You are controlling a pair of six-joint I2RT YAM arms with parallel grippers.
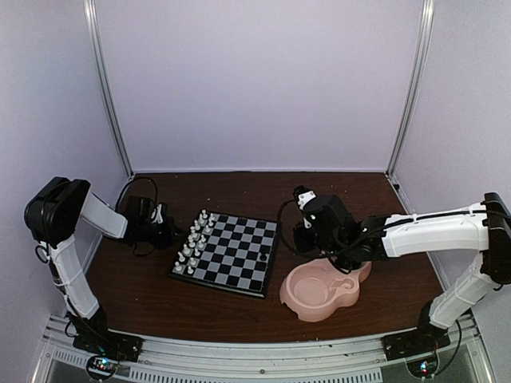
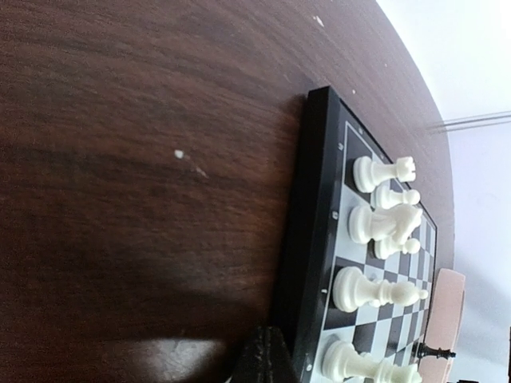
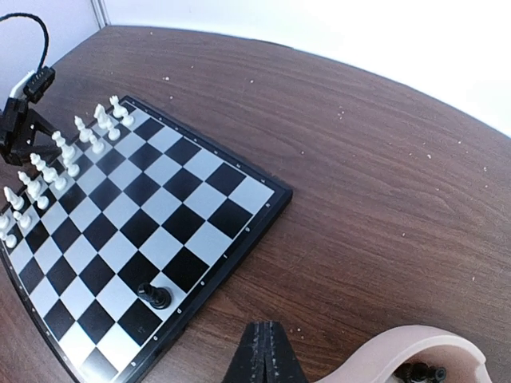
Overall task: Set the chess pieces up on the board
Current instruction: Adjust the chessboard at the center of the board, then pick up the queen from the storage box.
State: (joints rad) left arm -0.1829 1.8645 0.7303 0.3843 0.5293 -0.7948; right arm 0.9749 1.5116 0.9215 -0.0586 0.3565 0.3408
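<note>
Chessmen decide how you read this moment. The white chess pieces (image 1: 192, 239) stand in two ranks along the left edge of the board (image 1: 235, 255), so that side looks finished. A lone black piece (image 1: 264, 257) stands on a square by the right edge, which suggests the black side is only just begun.

The board lies slightly turned on the dark wooden surface (image 1: 239, 191), midway between the two arms, so each arm can probably serve the ranks nearest it.

Just beside the board's near right corner sits a pink dish (image 1: 315, 313). The right wrist view shows at least one more black piece (image 3: 423, 372) lying inside it. You can take the dish as the supply for black, parked where the right arm (image 1: 431, 231) reaches it easily.

That arm's jaws are pressed together and pinch nothing. They hang above the surface between the board's right edge and the dish, well placed for going to either one.

The left arm (image 1: 100, 214) is low, just off the board's left edge. Its jaws are also pressed together and empty, apart from the white ranks, so they are unlikely to knock them. Most of black's pieces are not yet on the board.
</note>
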